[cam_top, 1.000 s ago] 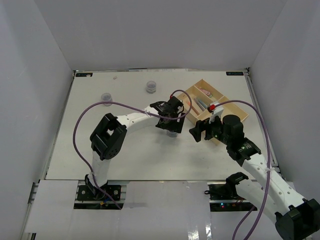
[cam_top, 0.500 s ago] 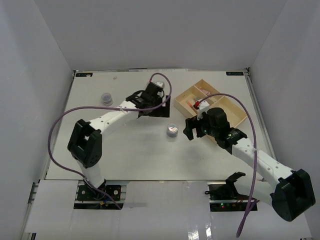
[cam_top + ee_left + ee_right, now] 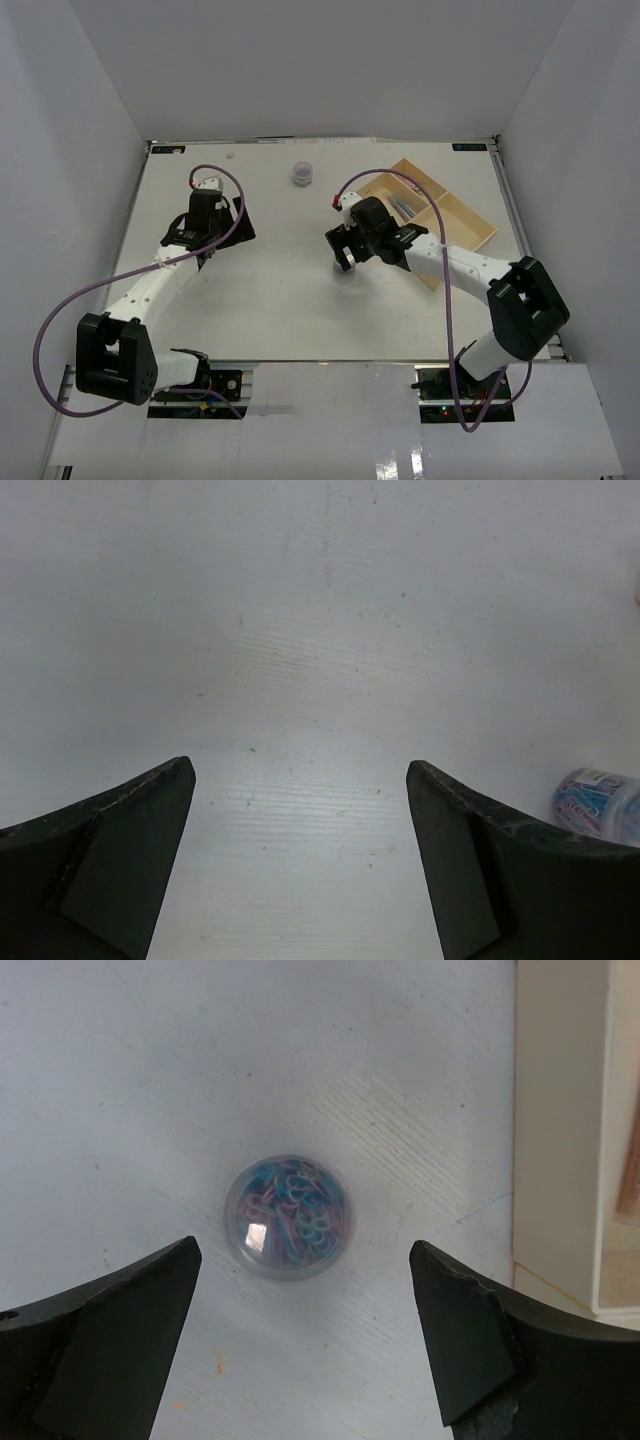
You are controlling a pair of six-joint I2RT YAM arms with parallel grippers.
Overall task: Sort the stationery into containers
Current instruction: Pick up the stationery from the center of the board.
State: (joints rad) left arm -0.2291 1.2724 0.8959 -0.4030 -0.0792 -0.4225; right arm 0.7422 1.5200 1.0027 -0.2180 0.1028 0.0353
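Two robot arms work a white desk [image 3: 260, 300] dotted with stationery. The right claw [image 3: 303, 1260] hangs wide open straight above a small round tub of coloured paper clips [image 3: 290, 1217], one finger on each side and neither touching it. It looks lined up to drop, close and carry the tub to the beige tray [image 3: 462, 218] just beside it. Nothing lies between tub and tray except the tray's raised rim, which the tub would have to clear. Over on the left, the left claw [image 3: 298, 770] is also spread wide and empty, and faces bare surface. A second tub [image 3: 598, 802] sits just outside one of its fingers, not in the gap. A third tub [image 3: 302, 174] stands near the back edge, well apart from both arms.
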